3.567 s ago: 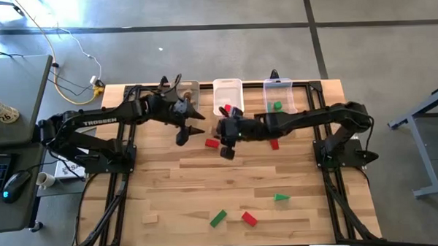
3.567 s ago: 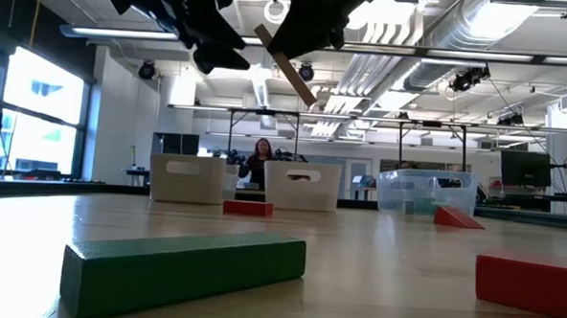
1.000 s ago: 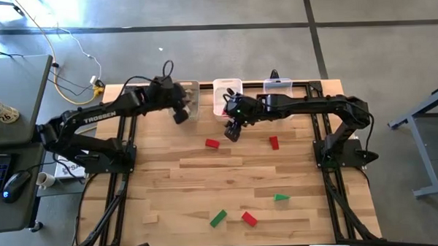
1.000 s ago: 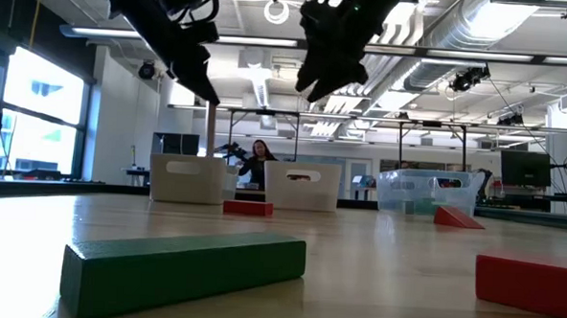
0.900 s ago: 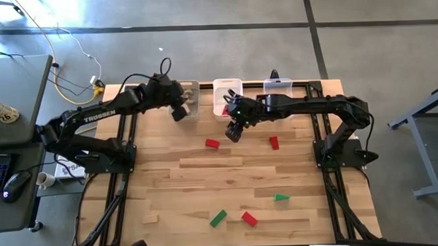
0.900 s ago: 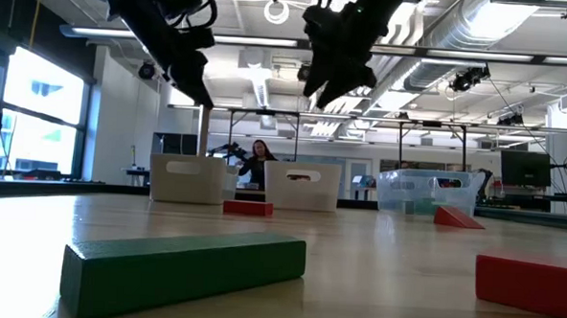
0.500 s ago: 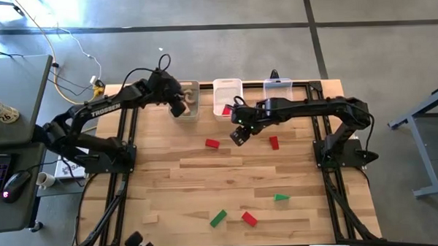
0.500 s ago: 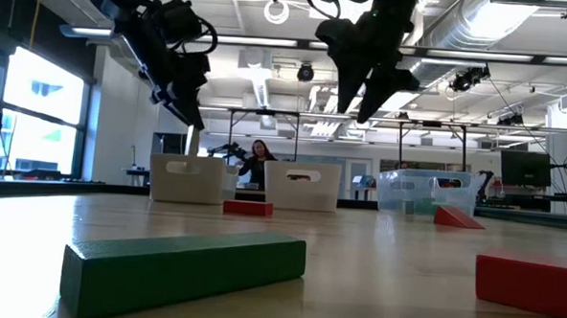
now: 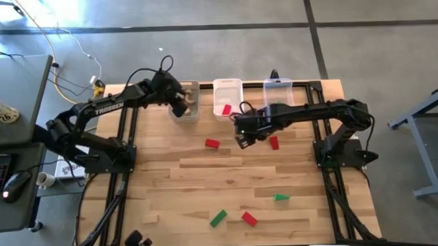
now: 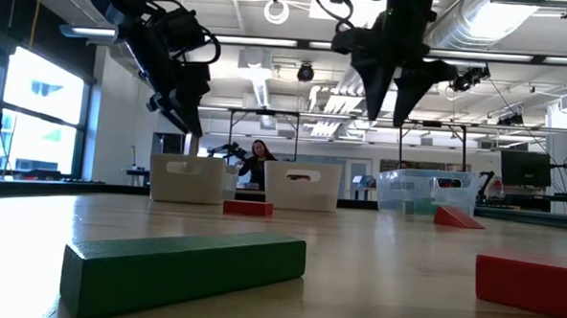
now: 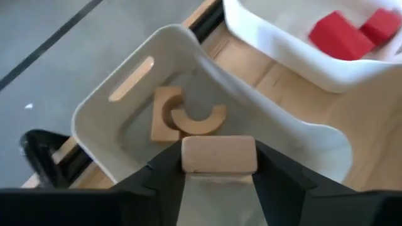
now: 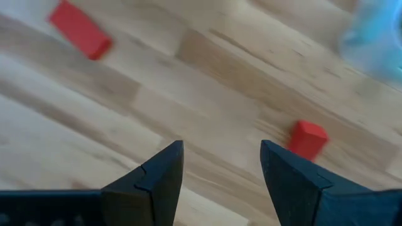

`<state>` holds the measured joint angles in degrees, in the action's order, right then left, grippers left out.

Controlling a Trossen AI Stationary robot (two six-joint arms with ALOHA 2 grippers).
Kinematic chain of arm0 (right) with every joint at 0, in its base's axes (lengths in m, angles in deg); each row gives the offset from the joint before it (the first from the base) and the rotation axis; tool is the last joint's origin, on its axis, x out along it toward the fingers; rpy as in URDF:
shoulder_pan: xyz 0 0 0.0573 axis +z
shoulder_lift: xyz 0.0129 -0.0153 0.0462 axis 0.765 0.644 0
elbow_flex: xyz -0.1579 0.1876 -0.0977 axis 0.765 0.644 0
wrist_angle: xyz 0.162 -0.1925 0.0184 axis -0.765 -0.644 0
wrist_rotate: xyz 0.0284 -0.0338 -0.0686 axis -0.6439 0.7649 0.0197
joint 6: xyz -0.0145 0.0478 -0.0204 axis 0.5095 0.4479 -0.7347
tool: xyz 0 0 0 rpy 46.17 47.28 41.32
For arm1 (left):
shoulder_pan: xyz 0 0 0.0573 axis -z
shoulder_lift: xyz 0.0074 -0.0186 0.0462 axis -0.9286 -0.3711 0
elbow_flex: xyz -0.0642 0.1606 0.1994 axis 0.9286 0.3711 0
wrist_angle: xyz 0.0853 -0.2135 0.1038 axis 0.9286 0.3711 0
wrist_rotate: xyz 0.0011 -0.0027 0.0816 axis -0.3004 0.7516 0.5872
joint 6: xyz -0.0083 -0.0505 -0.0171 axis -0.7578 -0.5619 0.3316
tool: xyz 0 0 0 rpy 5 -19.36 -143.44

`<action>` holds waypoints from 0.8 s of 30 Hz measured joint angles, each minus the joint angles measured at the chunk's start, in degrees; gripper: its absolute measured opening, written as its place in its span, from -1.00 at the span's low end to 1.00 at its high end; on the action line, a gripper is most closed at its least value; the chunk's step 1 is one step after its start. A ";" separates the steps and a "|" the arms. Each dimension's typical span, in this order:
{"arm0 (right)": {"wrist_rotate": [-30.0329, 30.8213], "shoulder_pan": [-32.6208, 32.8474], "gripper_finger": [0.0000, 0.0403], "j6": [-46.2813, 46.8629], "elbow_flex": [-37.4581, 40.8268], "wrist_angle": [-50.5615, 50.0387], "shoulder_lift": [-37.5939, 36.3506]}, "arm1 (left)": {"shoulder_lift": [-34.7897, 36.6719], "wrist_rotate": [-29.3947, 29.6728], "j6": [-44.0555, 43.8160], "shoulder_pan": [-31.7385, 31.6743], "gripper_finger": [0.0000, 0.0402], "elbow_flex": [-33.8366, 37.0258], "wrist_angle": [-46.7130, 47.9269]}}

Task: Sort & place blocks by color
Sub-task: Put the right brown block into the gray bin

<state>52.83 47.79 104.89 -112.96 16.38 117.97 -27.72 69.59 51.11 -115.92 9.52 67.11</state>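
Observation:
My left gripper (image 9: 180,107) hangs over the left white bin (image 9: 190,102), shut on a plain wood block (image 11: 218,155). Plain wood pieces (image 11: 188,116) lie in that bin. My right gripper (image 9: 243,140) is open and empty above the table, between two red blocks (image 9: 212,144) (image 9: 274,142) that lie flat on the wood. In the right wrist view these red blocks (image 12: 80,29) (image 12: 308,139) lie beyond the fingers. Two green blocks (image 9: 281,197) (image 9: 219,218) and a red one (image 9: 249,218) rest near the front edge. My left gripper has the plain block's end (image 11: 188,157) between its two fingers (image 11: 164,172), one finger on each side. The fingers slant down toward the far edge, and the block runs along them, clear of the bin. How far back it reaches does not show.
The middle white bin (image 9: 226,85) holds red blocks (image 11: 342,34); the clear right bin (image 9: 277,84) holds a green piece. All three bins stand along the far edge. Two red blocks lie between the bins and the front blocks. A person is in the room behind (image 10: 258,161).
My left gripper has moved toward the far edge and sunk over the left bin, rolling with the plain block. My right gripper has swung from beside the middle bin toward the near right, turned and tipped to point down; it has opened.

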 joint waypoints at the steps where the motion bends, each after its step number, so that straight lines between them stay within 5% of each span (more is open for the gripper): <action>1: 0.67 0.13 -0.02 0.91 0.00 -1.00 0.00 | 0.02 0.65 -0.03 0.02 -0.18 0.00 -0.11; 24: 1.36 0.32 -0.02 3.64 0.02 -4.32 0.02 | 0.13 1.38 0.04 -0.01 0.13 -0.24 -7.77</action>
<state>54.19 48.10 108.53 -112.94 12.06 118.00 -27.60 70.97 51.16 -115.93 9.28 59.34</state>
